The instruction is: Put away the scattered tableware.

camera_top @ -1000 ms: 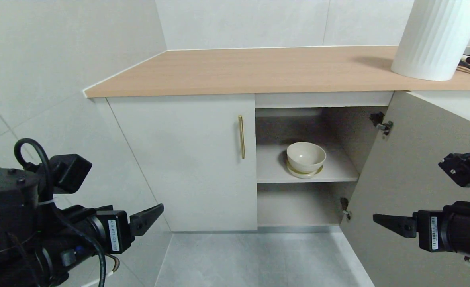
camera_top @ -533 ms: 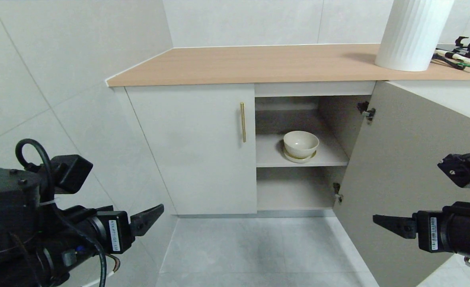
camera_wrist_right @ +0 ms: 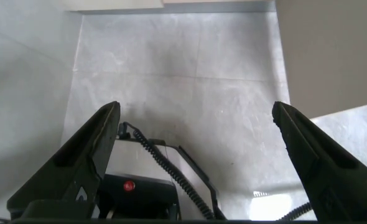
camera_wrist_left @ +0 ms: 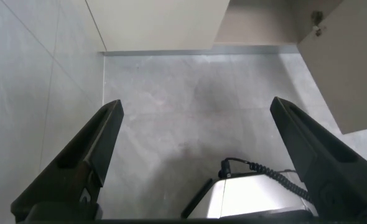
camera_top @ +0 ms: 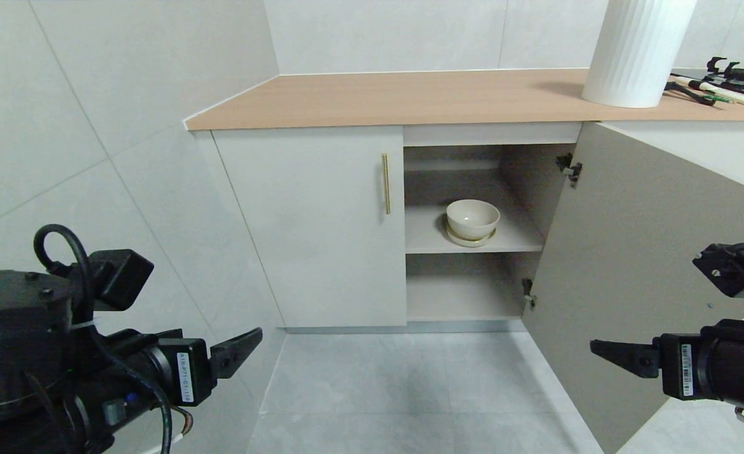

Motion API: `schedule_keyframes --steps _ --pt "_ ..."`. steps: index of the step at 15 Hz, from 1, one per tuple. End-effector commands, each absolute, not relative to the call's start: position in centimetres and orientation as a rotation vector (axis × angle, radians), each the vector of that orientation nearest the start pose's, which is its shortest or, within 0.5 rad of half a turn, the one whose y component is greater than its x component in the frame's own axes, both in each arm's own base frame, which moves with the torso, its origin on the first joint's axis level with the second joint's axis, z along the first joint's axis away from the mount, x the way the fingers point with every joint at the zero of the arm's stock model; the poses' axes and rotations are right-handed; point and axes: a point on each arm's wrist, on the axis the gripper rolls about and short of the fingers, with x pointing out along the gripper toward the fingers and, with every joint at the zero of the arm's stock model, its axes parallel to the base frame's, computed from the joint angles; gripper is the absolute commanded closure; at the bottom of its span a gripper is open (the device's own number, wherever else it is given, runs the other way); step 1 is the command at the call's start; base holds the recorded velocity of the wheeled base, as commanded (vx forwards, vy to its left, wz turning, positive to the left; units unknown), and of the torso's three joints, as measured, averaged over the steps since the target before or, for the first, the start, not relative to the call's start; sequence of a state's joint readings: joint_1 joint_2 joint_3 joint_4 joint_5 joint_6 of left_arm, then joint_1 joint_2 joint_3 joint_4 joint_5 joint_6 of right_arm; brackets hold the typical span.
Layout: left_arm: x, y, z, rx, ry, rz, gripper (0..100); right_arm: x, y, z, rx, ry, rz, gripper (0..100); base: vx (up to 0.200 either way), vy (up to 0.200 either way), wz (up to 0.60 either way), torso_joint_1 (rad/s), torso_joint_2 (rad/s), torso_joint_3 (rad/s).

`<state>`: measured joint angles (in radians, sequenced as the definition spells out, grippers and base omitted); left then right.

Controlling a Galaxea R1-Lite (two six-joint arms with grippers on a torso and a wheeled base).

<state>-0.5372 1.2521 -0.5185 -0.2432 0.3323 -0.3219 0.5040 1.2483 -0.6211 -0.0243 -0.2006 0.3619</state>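
Cabinet [camera_top: 321,221] and surface [camera_top: 410,94] look smaller than a second ago: the camera has backed away, and nothing else has shifted. The bowl [camera_top: 472,217] sits on a plate [camera_top: 470,240] on the middle shelf [camera_top: 425,234], well ahead of both arms. The left gripper [camera_wrist_left: 195,106] and right gripper [camera_wrist_right: 196,109] hang with jaws wide apart, empty. The open door [camera_top: 624,252] stands nearest the right one.

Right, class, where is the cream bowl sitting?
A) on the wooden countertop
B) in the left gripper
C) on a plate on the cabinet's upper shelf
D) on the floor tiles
C: the bowl rests on a plate on the upper shelf, inside the cabinet beside the open cabinet door.
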Motion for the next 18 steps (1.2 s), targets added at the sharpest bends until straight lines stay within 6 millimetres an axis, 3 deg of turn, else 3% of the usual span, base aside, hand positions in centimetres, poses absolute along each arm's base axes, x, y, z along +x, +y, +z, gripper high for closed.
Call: schedule_keyframes --steps 1,9,18 --pt "15.49 -8.37 17.61 -0.109 0.472 -0.127 0 15.59 8.1 18.45 0.139 0.615 0.186 0 0.0 0.0 0.0 0.0 0.0 0.0" --pt "15.42 -8.35 17.45 -0.09 0.476 -0.13 0 15.58 8.09 18.4 0.138 0.617 0.186 0 0.0 0.0 0.0 0.0 0.0 0.0" --pt "15.44 -8.37 17.25 -0.082 0.484 -0.129 0 14.9 7.6 17.64 0.065 0.747 0.167 0 -0.2 -0.2 0.0 0.002 0.0 0.001"
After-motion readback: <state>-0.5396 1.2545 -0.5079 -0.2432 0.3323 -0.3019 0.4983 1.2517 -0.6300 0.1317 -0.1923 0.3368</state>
